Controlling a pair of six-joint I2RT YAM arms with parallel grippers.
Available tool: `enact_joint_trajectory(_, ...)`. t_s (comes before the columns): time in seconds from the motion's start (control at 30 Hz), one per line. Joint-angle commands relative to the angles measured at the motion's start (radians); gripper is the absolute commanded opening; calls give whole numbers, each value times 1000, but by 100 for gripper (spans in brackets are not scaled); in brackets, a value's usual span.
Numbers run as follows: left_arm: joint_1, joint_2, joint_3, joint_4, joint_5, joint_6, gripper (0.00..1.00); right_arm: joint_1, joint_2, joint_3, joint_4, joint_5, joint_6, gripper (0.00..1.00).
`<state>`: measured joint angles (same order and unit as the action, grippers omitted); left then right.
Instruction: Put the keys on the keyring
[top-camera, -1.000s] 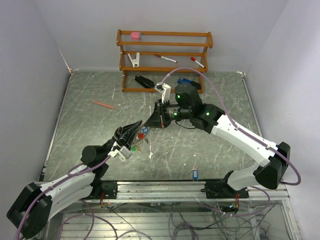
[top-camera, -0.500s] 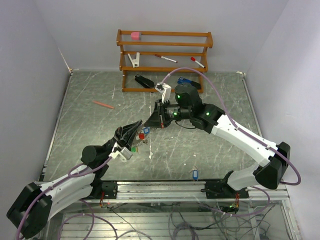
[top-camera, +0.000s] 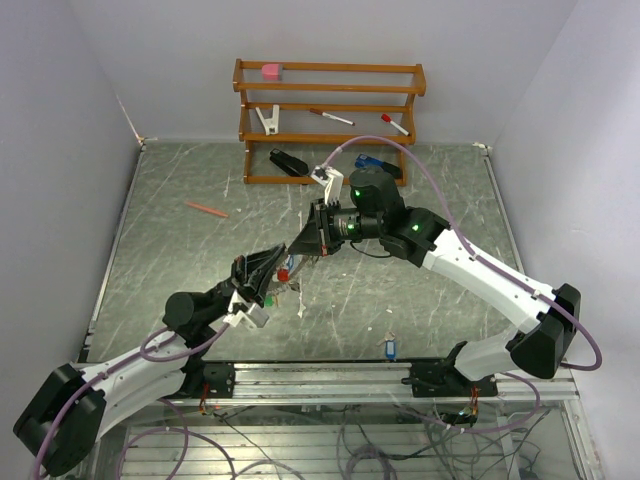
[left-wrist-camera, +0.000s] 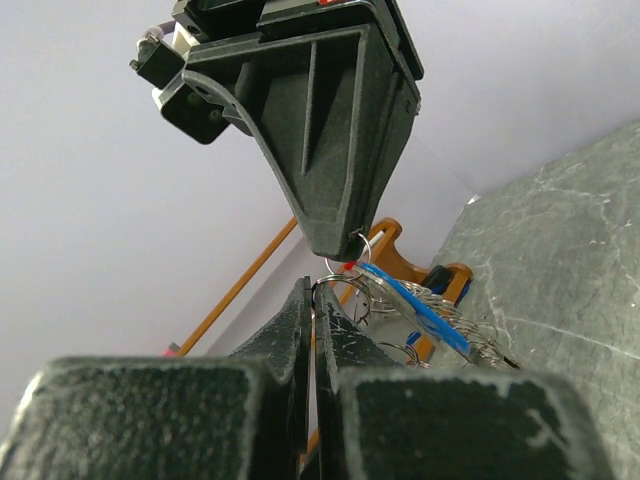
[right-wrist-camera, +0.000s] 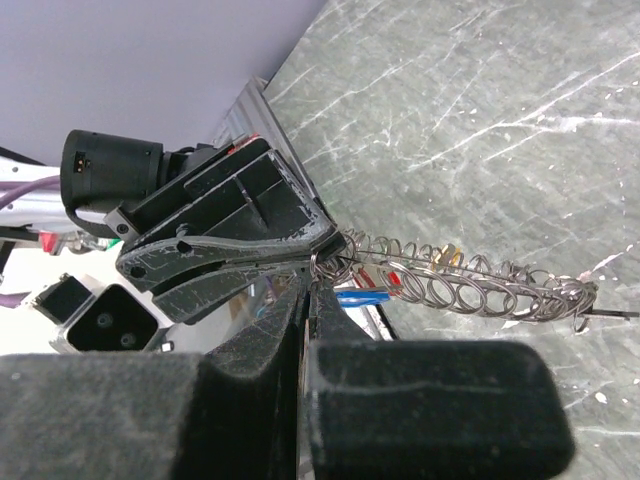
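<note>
The keyring (top-camera: 284, 277) hangs between my two grippers above the table's middle, a thin wire fringed with small silvery rings (right-wrist-camera: 470, 285) and a red tag. My left gripper (top-camera: 281, 253) is shut on the ring's wire (left-wrist-camera: 318, 287). My right gripper (top-camera: 298, 250) is shut, tip to tip with the left one, pinching a small ring (left-wrist-camera: 362, 244) from which a blue-tagged key (left-wrist-camera: 415, 306) hangs; the key also shows in the right wrist view (right-wrist-camera: 362, 297). Another blue-tagged key (top-camera: 389, 349) lies on the table near the front edge.
A wooden rack (top-camera: 330, 90) stands at the back with a pink block, a white clip and red-capped pens. A black stapler (top-camera: 288, 162) and a blue stapler (top-camera: 370, 161) lie by its foot. A red pen (top-camera: 207, 209) lies at the left.
My left gripper has shifted slightly toward the near side, and the hanging keyring moved a little with it. The right arm has hardly moved.
</note>
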<state>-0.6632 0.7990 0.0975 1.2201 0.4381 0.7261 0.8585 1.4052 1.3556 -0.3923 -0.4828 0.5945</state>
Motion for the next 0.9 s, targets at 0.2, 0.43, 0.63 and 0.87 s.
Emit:
enact_joint_trajectory(0.2,-5,-3,-24,87,65,122,7,-1,-13,42,54,-17,37,0)
enact_joint_trajectory(0.43,-5,2,-24,71,87,222,7,-1,-6,48,49,-19,47,0)
enact_joint_trajectory(0.63,-6,-22,5,2,53,174,7,0,-9,46,57,-28,50,0)
enact_joint_trajectory(0.87,-4,-50,29,-65,36,122,20,-2,-9,49,54,-31,50,0)
